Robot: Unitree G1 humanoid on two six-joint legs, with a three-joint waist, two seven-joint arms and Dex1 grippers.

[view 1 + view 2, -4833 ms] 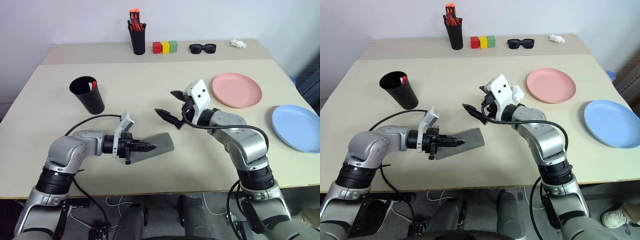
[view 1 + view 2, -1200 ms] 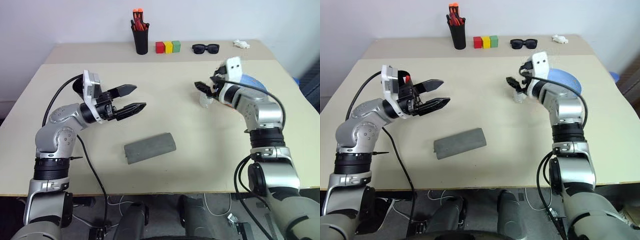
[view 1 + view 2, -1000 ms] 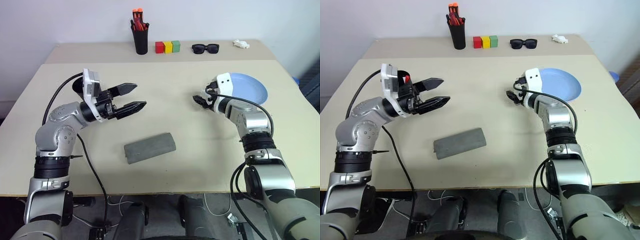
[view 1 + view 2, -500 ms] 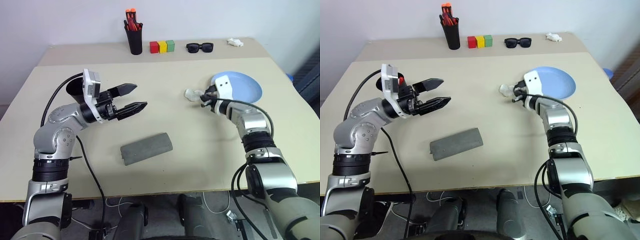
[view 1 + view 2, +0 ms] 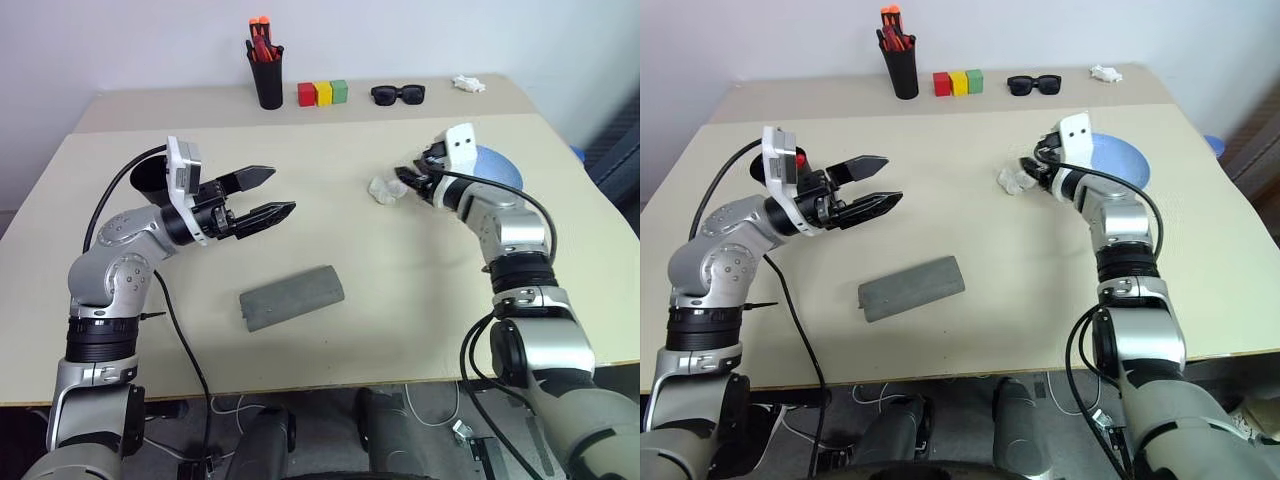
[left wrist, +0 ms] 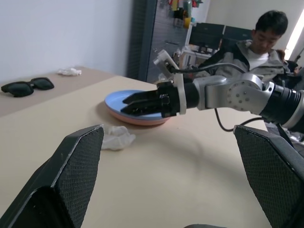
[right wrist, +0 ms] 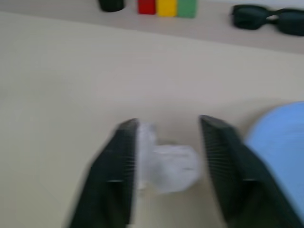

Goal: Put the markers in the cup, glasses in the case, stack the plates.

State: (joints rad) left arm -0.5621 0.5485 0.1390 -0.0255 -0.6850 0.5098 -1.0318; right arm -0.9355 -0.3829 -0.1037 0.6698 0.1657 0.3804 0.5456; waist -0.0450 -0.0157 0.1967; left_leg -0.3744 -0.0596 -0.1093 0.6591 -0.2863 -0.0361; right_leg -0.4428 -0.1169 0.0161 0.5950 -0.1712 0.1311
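Found right gripper (image 5: 405, 180) with fingers parted and nothing between them, low over the table (image 5: 400, 320). Noted a crumpled white wad (image 5: 383, 188) just ahead of the fingertips, lying on the table and apart from them. Saw blue plate (image 5: 505, 165) just behind that gripper, close beside the wrist, resting on top of pink plate (image 6: 142, 121), whose rim peeked out beneath it in the left wrist view. Judged the stacking done. Reckoned both plates stiff, light and smooth, so likely to slip in a pinch; best taken at the rim, one finger over and one under.

Found left gripper (image 5: 282, 190) spread wide and empty, held above the table and well apart from the plates. Saw case (image 5: 292, 296) lying shut below and a little ahead of it, not touching. Judged the case light and felt-soft with some give, easy to grip across its narrow width. Could not tell whether the glasses lay inside. Spotted cup (image 5: 145, 178) upright behind the left wrist, its inside mostly hidden.
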